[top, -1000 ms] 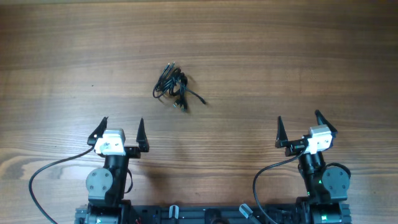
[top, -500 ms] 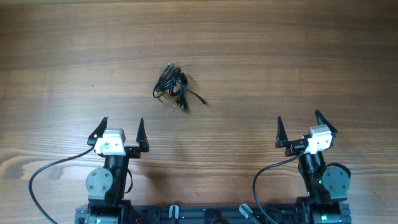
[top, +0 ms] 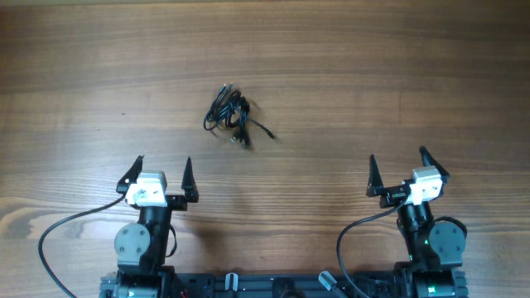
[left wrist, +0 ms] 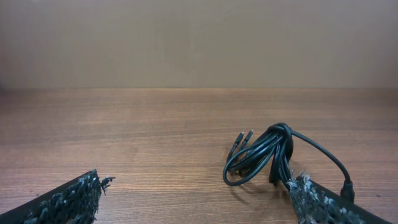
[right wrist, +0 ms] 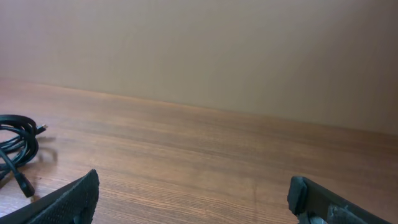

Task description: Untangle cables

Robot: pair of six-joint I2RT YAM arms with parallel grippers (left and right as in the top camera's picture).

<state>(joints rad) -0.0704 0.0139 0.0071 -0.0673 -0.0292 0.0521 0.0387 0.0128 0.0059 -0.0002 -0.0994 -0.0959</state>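
The cables [top: 232, 118] are thin black cords bunched in a small knot on the wooden table, left of centre, with small plug ends sticking out. They also show in the left wrist view [left wrist: 267, 155], ahead and to the right, and at the left edge of the right wrist view [right wrist: 15, 152]. My left gripper [top: 161, 170] is open and empty near the front edge, below and left of the knot. My right gripper [top: 400, 165] is open and empty at the front right, far from the knot.
The wooden table [top: 373, 74] spreads in every direction around the knot. Thicker black arm cables [top: 66, 228] loop by the arm bases at the front edge. A plain beige wall [left wrist: 199, 43] stands beyond the table's far edge.
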